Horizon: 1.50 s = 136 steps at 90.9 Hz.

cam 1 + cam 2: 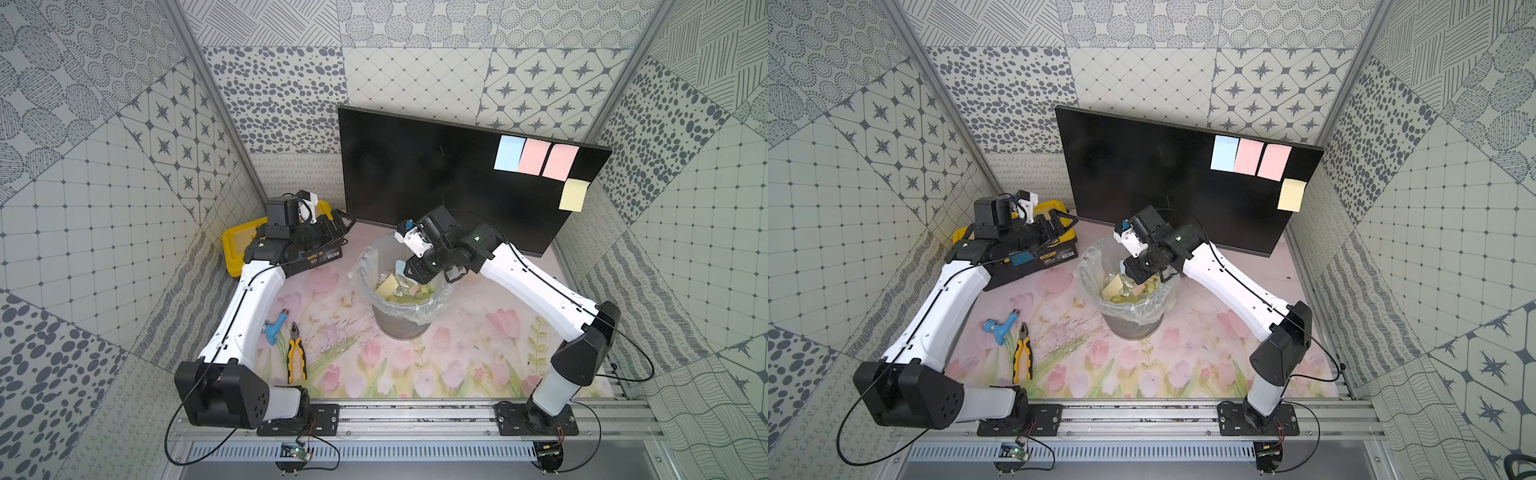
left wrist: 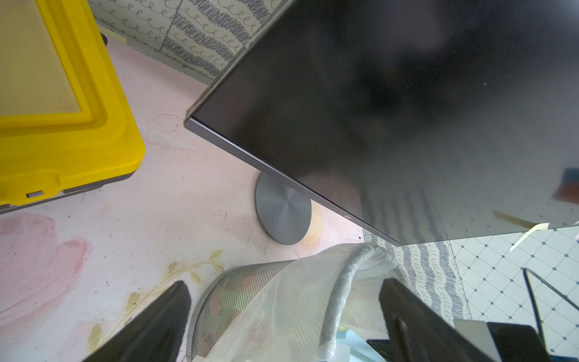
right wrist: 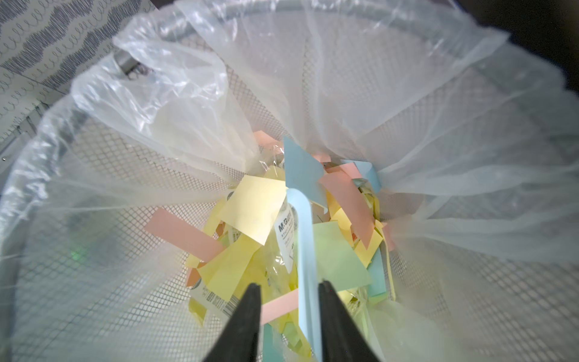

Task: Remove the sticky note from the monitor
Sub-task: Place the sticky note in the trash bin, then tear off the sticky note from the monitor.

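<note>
Right gripper (image 3: 289, 283) parted above bin rim (image 3: 123, 64), blue note (image 3: 305, 244) between jaws; left gripper (image 2: 283, 283) spread wide.

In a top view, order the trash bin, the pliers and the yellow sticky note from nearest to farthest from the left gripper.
1. Trash bin, beside the left gripper.
2. Pliers, on the table, in front.
3. Yellow sticky note, right edge of the monitor.

Both top views looked down from high in front toward the monitor (image 1: 436, 174). The left wrist camera faced the monitor's lower corner from near; the right wrist camera peered closely into the bin (image 3: 78, 266), also seen from above.
</note>
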### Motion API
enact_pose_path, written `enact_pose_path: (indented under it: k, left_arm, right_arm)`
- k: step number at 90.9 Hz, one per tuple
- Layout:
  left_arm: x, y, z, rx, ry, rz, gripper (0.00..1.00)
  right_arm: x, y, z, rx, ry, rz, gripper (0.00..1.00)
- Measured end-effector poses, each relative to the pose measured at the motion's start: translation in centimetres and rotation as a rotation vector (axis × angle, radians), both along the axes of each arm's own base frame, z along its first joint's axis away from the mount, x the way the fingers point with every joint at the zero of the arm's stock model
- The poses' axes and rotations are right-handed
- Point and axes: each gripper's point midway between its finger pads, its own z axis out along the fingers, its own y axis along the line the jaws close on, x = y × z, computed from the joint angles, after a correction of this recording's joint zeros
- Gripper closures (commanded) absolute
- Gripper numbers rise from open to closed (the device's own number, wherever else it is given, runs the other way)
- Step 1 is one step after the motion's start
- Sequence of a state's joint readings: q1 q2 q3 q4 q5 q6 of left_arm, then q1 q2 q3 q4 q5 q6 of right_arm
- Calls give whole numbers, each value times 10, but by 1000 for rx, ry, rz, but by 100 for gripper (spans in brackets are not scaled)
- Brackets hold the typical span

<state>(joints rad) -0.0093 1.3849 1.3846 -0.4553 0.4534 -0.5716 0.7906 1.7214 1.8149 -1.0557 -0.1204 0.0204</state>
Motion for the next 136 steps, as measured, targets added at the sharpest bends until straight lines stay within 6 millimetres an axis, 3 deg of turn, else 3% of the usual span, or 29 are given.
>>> enact_pose_path:
  k: [17, 28, 54, 81, 97, 109, 123, 136]
  left_arm:
    - [-1, -1, -1, -3, 2, -6, 1]
    - [-1, -2, -1, -7, 2, -14, 1]
    - [-2, -3, 0, -8, 0, -21, 1]
    - [-3, -7, 3, -20, -7, -43, 1]
    - [-5, -18, 23, -31, -60, -87, 1]
    - [-8, -41, 52, -26, -146, -162, 1]
    - [-16, -83, 83, -18, -246, -284, 1]
    - [-21, -123, 103, -7, -341, -390, 1]
  right_arm:
    - [3, -4, 1, -19, -19, -12, 23]
    - [5, -5, 2, -28, -32, -16, 17]
    - [21, -32, 12, -131, -139, -104, 13]
    - [17, -49, 54, -94, -237, -136, 12]
    - [12, -61, 79, -39, -272, -159, 12]
    - [11, -88, 112, 36, -327, -230, 12]
    - [8, -140, 152, 169, -402, -368, 13]
    - [1, -191, 165, 284, -436, -503, 14]
